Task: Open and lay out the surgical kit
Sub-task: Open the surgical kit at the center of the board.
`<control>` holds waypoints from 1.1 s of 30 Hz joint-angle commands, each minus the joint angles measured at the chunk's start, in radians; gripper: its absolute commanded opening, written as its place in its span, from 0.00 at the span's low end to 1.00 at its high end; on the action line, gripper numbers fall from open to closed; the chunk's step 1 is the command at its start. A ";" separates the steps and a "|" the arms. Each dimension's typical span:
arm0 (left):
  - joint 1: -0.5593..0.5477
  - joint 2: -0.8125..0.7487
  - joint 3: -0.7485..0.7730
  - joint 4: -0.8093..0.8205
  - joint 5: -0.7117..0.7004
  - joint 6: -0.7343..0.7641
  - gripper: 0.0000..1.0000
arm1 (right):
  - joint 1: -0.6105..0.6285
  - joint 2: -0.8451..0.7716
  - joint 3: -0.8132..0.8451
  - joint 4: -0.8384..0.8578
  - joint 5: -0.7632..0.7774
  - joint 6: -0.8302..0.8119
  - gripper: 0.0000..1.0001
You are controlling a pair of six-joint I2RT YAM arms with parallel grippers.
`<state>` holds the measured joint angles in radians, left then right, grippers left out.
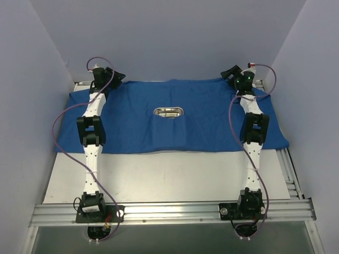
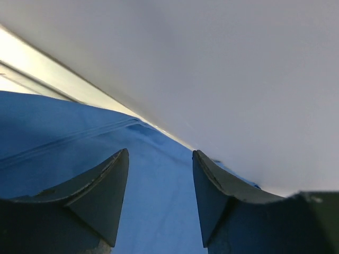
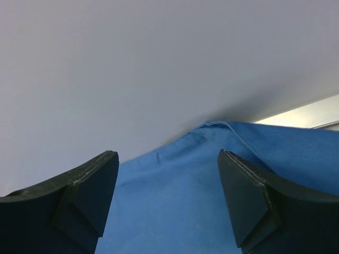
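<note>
The surgical kit's royal-blue cloth [image 1: 132, 121] lies spread wide over the far half of the table. A small shiny steel tray [image 1: 168, 112] sits in its middle, with thin steel pieces inside, too small to tell apart. My left gripper [image 1: 117, 76] hovers at the cloth's far left corner, open, with only blue cloth [image 2: 159, 201] showing between its fingers [image 2: 100, 190]. At the far right corner my right gripper [image 1: 231, 72] is open too, the cloth's hemmed corner [image 3: 217, 127] lying loose beyond its fingertips [image 3: 249, 196].
White walls [image 1: 169, 37] close in the back and both sides, right behind both grippers. Bare white table [image 1: 169, 177] runs between the cloth's near edge and the aluminium rail [image 1: 169, 210] holding the arm bases. The cloth's near right corner overhangs metal slats [image 1: 288, 164].
</note>
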<state>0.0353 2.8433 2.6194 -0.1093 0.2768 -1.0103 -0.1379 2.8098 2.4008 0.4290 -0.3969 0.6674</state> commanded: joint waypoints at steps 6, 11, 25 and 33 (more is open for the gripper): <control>0.026 -0.226 -0.036 -0.143 -0.063 0.131 0.60 | -0.035 -0.096 0.095 0.008 0.032 0.017 0.82; -0.003 -0.416 -0.235 -0.405 -0.157 0.234 0.42 | -0.065 -0.281 -0.050 -0.204 0.032 0.014 0.74; -0.020 -0.513 -0.499 -0.906 -0.346 0.496 0.02 | -0.055 -0.633 -0.644 -0.641 -0.062 -0.130 0.00; 0.015 -0.529 -0.642 -0.958 -0.406 0.449 0.02 | -0.071 -0.613 -0.686 -0.682 -0.050 -0.152 0.00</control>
<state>0.0235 2.3249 1.9926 -1.0073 -0.0719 -0.5533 -0.1970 2.2066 1.7119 -0.2184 -0.4492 0.5476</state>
